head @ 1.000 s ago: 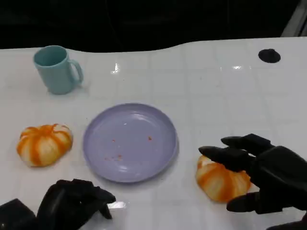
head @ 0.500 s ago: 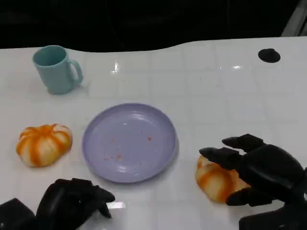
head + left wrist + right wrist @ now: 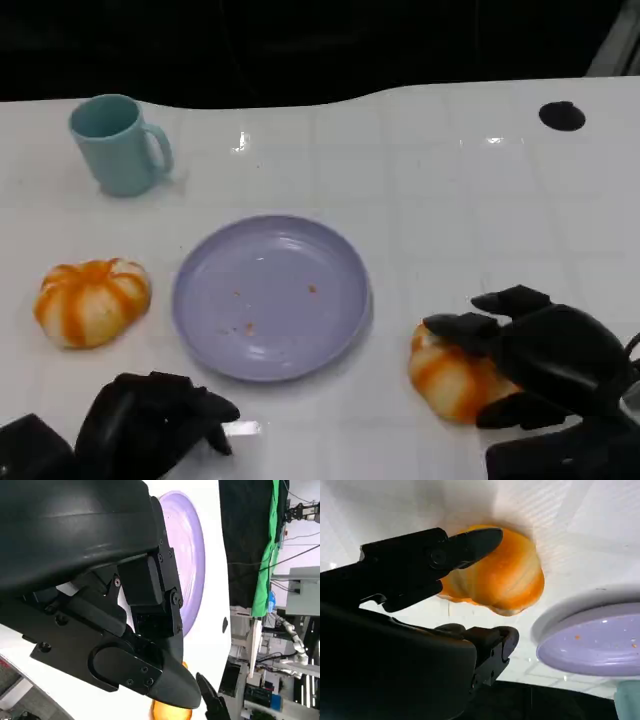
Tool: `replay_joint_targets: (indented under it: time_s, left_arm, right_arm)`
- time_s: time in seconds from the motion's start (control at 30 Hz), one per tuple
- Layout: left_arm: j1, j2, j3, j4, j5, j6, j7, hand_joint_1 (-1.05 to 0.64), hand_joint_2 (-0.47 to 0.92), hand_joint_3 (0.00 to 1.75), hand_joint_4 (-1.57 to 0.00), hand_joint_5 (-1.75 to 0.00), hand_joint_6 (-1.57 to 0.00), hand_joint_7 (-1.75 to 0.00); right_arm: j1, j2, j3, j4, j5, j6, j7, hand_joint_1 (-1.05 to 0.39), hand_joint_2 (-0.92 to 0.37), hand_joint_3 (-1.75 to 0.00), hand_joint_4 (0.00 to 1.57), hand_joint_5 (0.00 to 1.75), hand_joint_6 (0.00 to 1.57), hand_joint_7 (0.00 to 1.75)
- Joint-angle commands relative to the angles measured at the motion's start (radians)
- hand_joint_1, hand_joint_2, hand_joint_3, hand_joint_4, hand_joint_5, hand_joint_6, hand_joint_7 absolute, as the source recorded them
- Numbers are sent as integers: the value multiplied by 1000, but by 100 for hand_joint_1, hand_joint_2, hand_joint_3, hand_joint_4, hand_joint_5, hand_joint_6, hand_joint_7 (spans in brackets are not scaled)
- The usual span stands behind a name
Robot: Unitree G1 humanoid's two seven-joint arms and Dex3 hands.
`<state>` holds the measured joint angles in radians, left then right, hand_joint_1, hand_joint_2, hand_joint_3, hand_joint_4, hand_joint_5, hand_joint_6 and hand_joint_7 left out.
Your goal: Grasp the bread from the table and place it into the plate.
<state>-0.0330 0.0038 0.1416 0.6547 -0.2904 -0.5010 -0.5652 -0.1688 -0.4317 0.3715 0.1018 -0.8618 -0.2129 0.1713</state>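
- While the plate (image 3: 270, 297) lies mid-desk (image 3: 450, 200), open room surrounds its rim.
- Right robot hand (image 3: 535, 360) cups the bread (image 3: 450, 375) right of the plate, fingers around it; firm hold unclear.

Right hand (image 3: 545, 365): matte black throughout, rounded glossy shell over the back, tapering black fingers (image 3: 508, 299) with blunt tips. Thin dark cable loops off the shell's outer edge. Right wrist view: fingers built from flat black segments with a small round screw at a pivot.

Left hand (image 3: 150, 425): same black finish, bulky rounded form. Left wrist view: smooth curved black shell (image 3: 75, 525), boxy black link blocks beneath, several small recessed screws on the side plates, oval black cover plate.
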Motion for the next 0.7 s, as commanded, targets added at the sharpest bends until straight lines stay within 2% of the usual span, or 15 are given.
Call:
replay_joint_targets:
  time_s: [0.03, 0.17, 0.27, 0.3, 0.33, 0.37, 0.4, 0.43, 0.47, 0.53, 0.57, 0.6, 0.63, 0.7]
  left_arm:
    - [11, 12, 6, -10, -3, 0, 1, -105, 86, 0, -95, -147, -157, -21]
    - [10, 11, 5, -8, 2, -3, 6, -105, 86, 0, -95, -146, -157, -21]
    - [11, 10, 4, -12, 1, -2, 6, -105, 86, 0, -95, -146, -157, -21]
    - [12, 10, 3, -13, 4, -4, 8, -105, 86, 0, -96, -145, -157, -21]
    - [12, 10, 3, -14, 4, -4, 8, -105, 86, 0, -97, -144, -157, -21]
    - [13, 10, 3, -15, 3, -4, 8, -105, 86, 0, -97, -143, -157, -21]
    - [13, 9, 3, -16, 2, -3, 8, -105, 86, 0, -98, -142, -157, -21]
    - [14, 9, 3, -17, 1, -2, 9, -105, 86, 0, -100, -140, -157, -21]
    - [14, 8, 3, -16, 1, -3, 10, -105, 86, 0, -101, -139, -157, -21]
    - [12, 8, 4, -12, -1, -9, 5, -105, 86, 0, -102, -138, -157, -21]
    - [11, 8, 4, -11, -2, -10, 4, -105, 86, 0, -103, -136, -157, -21]
    - [12, 8, 3, -12, -1, -10, 5, -105, 86, 0, -104, -135, -157, -20]
    - [13, 8, 3, -14, 0, -9, 6, -105, 86, 0, -105, -134, -157, -20]
    - [14, 9, 2, -16, 2, -9, 8, -105, 86, 0, -105, -133, -157, -21]
  right_arm:
    - [-40, -14, 28, 38, -13, 13, 17, -52, -90, 0, 12, 27, 32, 1]
    - [-73, -9, 58, 70, -29, 22, 17, -49, -90, 0, 20, 23, 40, 3]
    - [-103, 10, 74, 114, -32, 32, -1, -40, -91, 0, 41, 17, 53, 4]
    - [-112, 18, 75, 139, -26, 26, -28, -36, -91, 0, 51, 18, 60, 6]
    - [-121, 28, 72, 172, -15, 5, -76, -29, -92, -3, 80, 22, 81, 9]
    - [-127, 36, 69, 200, -4, -11, -113, -24, -92, -5, 98, 27, 94, 12]
    - [-136, 42, 70, 227, 4, -24, -141, -20, -92, -6, 107, 39, 105, 11]
    - [-146, 45, 74, 253, 5, -34, -165, -17, -91, -11, 106, 87, 121, 11]
    - [-156, 46, 81, 273, 3, -40, -183, -15, -92, -12, 102, 115, 129, 12]
    - [-172, 49, 94, 308, -8, -50, -231, -14, -92, -15, 95, 149, 136, 17]
    - [-177, 50, 99, 320, -10, -53, -249, -14, -91, -16, 89, 162, 129, 39]
    - [-184, 55, 102, 340, -9, -60, -275, -13, -90, -19, 86, 167, 116, 65]
    - [-189, 57, 105, 354, -6, -66, -293, -12, -89, -23, 85, 172, 100, 102]
    - [-199, 61, 111, 383, -2, -77, -326, -12, -87, -27, 84, 174, 90, 127]
